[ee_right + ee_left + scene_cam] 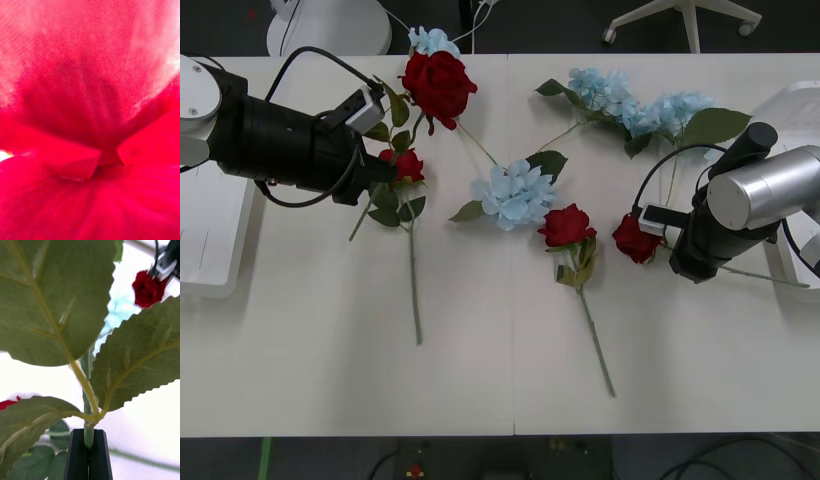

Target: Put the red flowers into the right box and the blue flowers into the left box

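At 9 o'clock, left gripper (89, 453) clamps a rose stem (88, 435), to lift it; right gripper (658, 232), 3 o'clock, meets another rose (635, 238), jaws untellable.

We see a broad matte white table (480, 380) with a thin seam running across it. Beyond its far edge lies dark flooring, where a round white pedestal base (328, 25) and the white star-shaped legs of a chair (685, 18) stand.
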{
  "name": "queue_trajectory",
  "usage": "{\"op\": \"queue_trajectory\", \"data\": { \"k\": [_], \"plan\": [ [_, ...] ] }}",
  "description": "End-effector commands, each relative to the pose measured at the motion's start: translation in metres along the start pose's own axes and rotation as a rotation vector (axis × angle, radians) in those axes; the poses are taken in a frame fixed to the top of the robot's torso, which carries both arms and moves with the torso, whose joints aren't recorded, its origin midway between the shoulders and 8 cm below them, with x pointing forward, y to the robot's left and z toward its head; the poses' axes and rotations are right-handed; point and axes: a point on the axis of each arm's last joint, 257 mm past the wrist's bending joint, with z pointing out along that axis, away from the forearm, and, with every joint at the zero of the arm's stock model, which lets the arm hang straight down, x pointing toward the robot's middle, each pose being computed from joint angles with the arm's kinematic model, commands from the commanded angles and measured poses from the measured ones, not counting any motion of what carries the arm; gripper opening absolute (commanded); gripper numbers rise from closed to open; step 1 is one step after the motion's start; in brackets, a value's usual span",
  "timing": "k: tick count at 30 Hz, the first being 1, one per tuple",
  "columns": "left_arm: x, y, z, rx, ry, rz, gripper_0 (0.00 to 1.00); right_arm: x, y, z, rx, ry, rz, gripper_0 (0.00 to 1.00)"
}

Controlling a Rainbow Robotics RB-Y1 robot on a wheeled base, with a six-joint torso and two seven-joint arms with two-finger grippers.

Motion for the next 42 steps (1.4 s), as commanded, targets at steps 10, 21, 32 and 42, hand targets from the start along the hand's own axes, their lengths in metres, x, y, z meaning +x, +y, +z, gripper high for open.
{"op": "queue_trajectory", "data": {
  "k": [10, 21, 32, 42],
  "plan": [
    [-0.104, -0.013, -0.043, 0.047, 0.026, -0.315, 0.00, -0.061, -0.037, -0.069, -0.003, -0.200, 0.344, 0.00],
    [-0.168, -0.072, -0.033, 0.244, 0.013, -0.271, 0.00, -0.009, -0.142, -0.160, 0.159, -0.272, 0.600, 0.00],
    [-0.199, -0.103, -0.009, 0.396, -0.058, -0.461, 0.00, 0.094, -0.249, -0.215, 0.441, -0.117, 0.764, 0.00],
    [-0.228, -0.123, 0.002, 0.497, -0.130, -0.667, 0.00, 0.155, -0.283, -0.184, 0.720, 0.092, 0.747, 0.00]
  ]
}}
